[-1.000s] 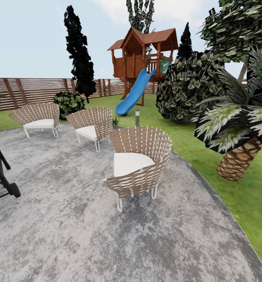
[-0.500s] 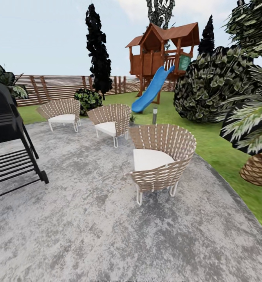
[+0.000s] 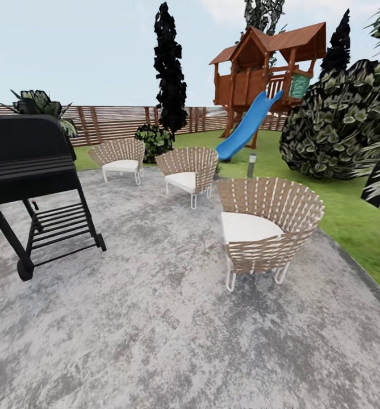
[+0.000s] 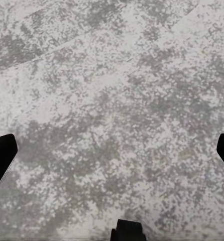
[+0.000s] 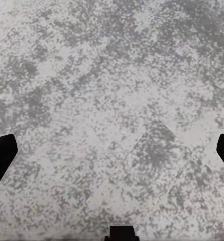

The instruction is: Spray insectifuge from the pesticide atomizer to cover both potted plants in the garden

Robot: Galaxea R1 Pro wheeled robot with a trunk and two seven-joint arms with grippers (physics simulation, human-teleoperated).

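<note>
I am on the garden's round grey paved patio, with green lawn beyond it on the right. The pesticide atomizer and the potted plants are out of view. In the left wrist view my left gripper is open, its dark fingertips wide apart over bare speckled paving. In the right wrist view my right gripper is open too, fingertips at the picture's edges above the same paving. Nothing sits between either pair of fingers.
A black wheeled grill stands close on the left. Three wicker chairs with white cushions line the patio's far right side. Behind them are a grey post, a blue slide, a wooden play tower, a big bush and a slatted fence.
The head camera has turned left, so the whole picture has shifted right. The black grill has come mostly into view on the left and the palm has slid mostly out on the right.
</note>
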